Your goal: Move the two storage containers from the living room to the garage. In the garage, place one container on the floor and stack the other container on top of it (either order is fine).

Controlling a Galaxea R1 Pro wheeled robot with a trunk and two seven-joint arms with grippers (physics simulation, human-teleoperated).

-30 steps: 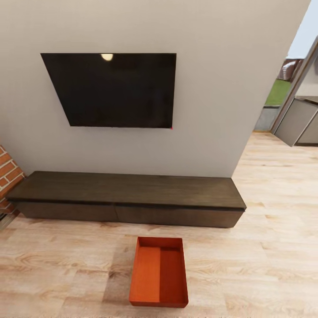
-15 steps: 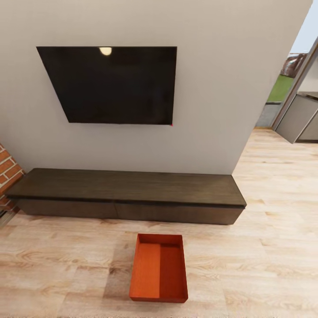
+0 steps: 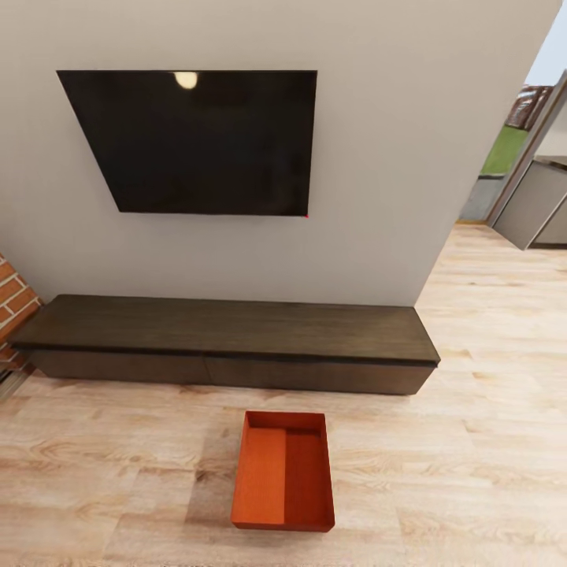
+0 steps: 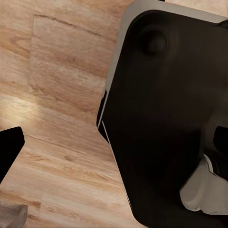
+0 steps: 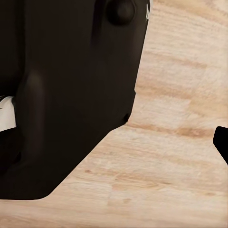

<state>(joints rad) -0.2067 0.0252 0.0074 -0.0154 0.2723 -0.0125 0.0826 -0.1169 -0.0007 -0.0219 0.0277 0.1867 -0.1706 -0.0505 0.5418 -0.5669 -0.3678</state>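
Over the last second my whole head view slid: the TV [image 3: 189,142] climbed toward the top of the picture and the storage container [image 3: 283,471] shifted up slightly, still fully in view. That was my camera moving, not the things, and I judged I was backing off or tilting to frame the bin before going for it.

Left to right, I had the red-brick fireplace [image 3: 12,295] clipped at the left edge, then the long dark bench [image 3: 224,331] running along the grey wall beneath the TV. The orange-red container sat open and empty on the light wood-plank floor [image 3: 102,472], in front of the bench's long front edge, just right of its middle, apart from it. Far right, a doorway showed grass outside.

So I was in the living room, nothing lifted yet, and I saw one bin. Both wrist cameras gave me dark robot body over planks; whether either gripper's fingers were spread or pressed together, I couldn't tell.
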